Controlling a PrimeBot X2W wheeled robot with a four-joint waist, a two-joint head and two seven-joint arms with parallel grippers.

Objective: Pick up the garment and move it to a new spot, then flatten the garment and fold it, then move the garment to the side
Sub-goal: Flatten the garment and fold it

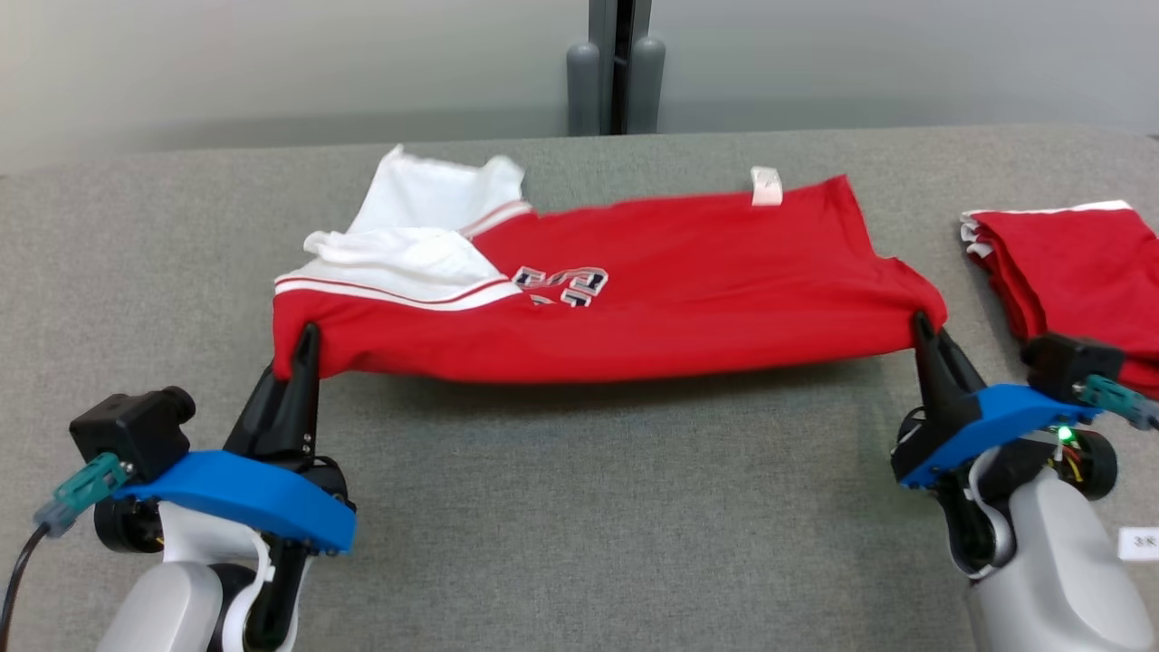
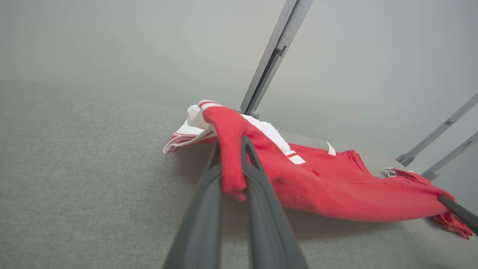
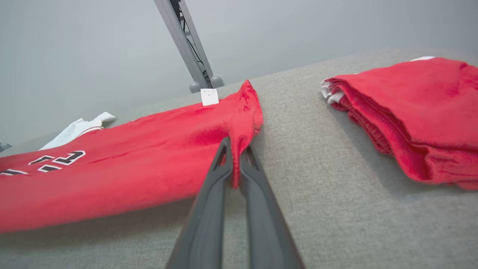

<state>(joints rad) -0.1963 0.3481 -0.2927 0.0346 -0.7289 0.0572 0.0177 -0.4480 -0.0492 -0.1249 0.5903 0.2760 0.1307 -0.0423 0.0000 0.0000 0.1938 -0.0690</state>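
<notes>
Garments number two. My left tool [image 1: 308,333] and right tool [image 1: 921,321] each pinch a red jersey [image 1: 706,290] corner; folded pile [image 1: 1068,263] apart.

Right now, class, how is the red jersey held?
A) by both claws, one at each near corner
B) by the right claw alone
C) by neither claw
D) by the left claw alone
A: the left claw and right claw each pinch a near corner of the red jersey.

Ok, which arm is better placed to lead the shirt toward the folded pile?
Right, probably. The right gripper is shut on the shirt at the corner beside the folded pile; the left gripper holds the opposite corner.
</notes>
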